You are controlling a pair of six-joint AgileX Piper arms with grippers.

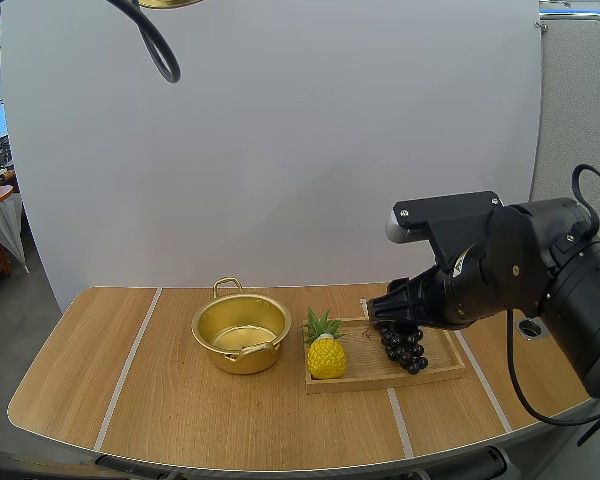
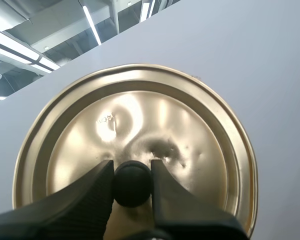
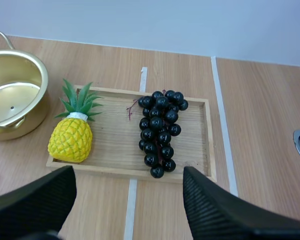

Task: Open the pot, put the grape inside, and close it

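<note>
The round golden metal pot (image 1: 241, 333) stands open and empty on the light wooden table (image 1: 180, 410). To its right, a shallow wooden tray (image 1: 370, 368) holds a bunch of black grapes (image 1: 404, 348) and a yellow pineapple (image 1: 326, 357). The right gripper (image 1: 392, 306) hovers over the grapes with its fingers spread. The left gripper (image 2: 132, 166) pinches the black knob (image 2: 132, 184) of the golden lid (image 2: 140, 115).

Most of the lid (image 1: 170, 3) beyond high view's edge

Right arm (image 1: 540, 270) black, rounded joints; boxy block (image 1: 448, 212), two silver screws; gripper fingers (image 3: 220, 212) black, ribbed.
</note>
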